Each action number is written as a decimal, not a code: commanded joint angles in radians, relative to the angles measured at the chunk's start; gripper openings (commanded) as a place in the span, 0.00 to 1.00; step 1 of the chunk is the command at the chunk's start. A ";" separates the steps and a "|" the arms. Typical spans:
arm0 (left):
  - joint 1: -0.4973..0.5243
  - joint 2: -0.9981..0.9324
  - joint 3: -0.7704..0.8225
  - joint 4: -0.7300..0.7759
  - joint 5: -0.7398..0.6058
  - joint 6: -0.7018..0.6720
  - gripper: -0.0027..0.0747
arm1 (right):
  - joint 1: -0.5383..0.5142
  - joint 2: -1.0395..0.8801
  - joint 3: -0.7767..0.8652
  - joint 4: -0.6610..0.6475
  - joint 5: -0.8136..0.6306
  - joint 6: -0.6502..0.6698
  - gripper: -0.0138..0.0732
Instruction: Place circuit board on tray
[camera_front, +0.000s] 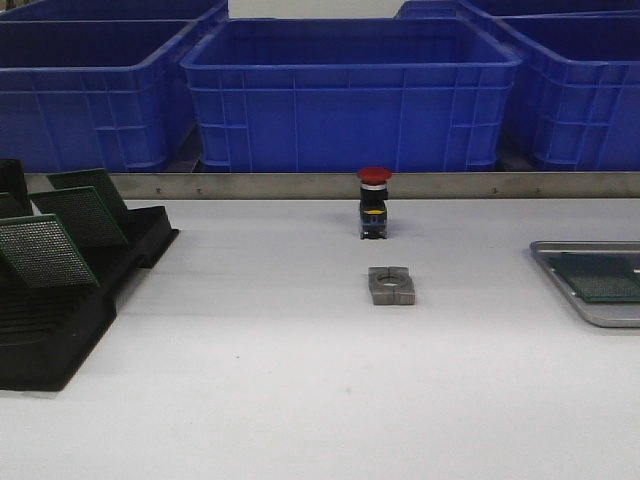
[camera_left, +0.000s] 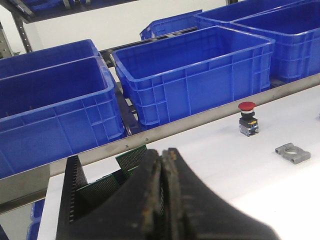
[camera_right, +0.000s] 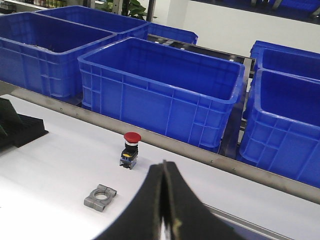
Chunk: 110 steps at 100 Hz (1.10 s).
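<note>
Both hands pressed closed, circuit board on tray, apart from hands

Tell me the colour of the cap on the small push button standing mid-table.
Red, on the black-bodied push button; the front view shows it best.

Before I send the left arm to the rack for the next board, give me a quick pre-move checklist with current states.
1. Left gripper empty, fingers together: ok.
2. Right gripper empty, fingers together: ok.
3. Circuit boards standing in the black rack: ok.
4. Tray on the table, one board already in it; free room: cannot tell, the frame cuts it off.
5. Red pushbutton and metal clamp block lie mid-table, apart from rack and tray: ok.
</note>
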 joint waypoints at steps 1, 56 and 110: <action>0.016 -0.028 0.006 -0.003 -0.113 -0.069 0.01 | 0.003 0.011 -0.026 0.029 -0.038 -0.010 0.09; 0.265 -0.030 0.262 0.164 -0.270 -0.391 0.01 | 0.003 0.011 -0.026 0.029 -0.037 -0.010 0.09; 0.265 -0.030 0.262 0.132 -0.258 -0.387 0.01 | 0.003 0.012 -0.026 0.029 -0.037 -0.010 0.09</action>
